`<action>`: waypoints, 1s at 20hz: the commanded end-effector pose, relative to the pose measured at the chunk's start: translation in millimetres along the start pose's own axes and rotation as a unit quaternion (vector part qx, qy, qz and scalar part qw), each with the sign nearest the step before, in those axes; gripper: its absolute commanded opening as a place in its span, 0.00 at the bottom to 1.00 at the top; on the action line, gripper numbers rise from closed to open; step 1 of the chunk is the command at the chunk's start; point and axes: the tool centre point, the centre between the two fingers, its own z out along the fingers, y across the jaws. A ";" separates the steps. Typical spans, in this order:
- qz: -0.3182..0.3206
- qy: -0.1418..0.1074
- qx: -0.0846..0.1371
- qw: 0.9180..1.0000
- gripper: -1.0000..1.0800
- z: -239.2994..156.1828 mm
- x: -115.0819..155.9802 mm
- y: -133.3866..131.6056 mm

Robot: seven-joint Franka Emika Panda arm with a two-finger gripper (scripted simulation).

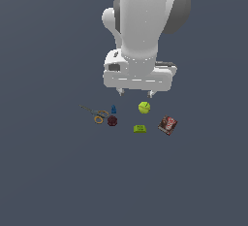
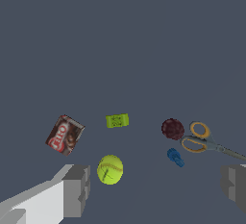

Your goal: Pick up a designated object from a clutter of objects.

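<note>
Gripper (image 2: 156, 189) hung wide open, empty, above clutter. Red box (image 1: 167, 125) lay flat on grey floor (image 1: 48, 171), at exterior view's right end of group, apart from others. Nearest neighbours: yellow-green block (image 1: 140, 129), yellow-green ball (image 1: 144, 107). Maroon lump (image 2: 172, 129) just beside scissors (image 2: 204, 141) and blue cone (image 2: 175, 157).

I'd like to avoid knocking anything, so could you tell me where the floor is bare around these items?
Bare floor surrounds the whole cluster. Inside it, the widest gap lies between the blue cone and the yellow-green ball. It's crowded by the scissors, blue cone and maroon lump.
</note>
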 end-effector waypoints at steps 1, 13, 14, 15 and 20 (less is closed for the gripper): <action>0.019 -0.001 0.002 1.000 0.96 16.2 1.4 -15.7; 0.124 -0.005 0.005 0.992 0.96 104.9 -5.5 -95.1; 0.133 -0.005 0.005 0.991 0.96 112.4 -7.1 -101.2; 0.142 -0.005 0.004 0.990 0.96 119.8 -8.9 -107.2; 0.186 -0.004 0.001 0.983 0.96 156.8 -19.9 -135.4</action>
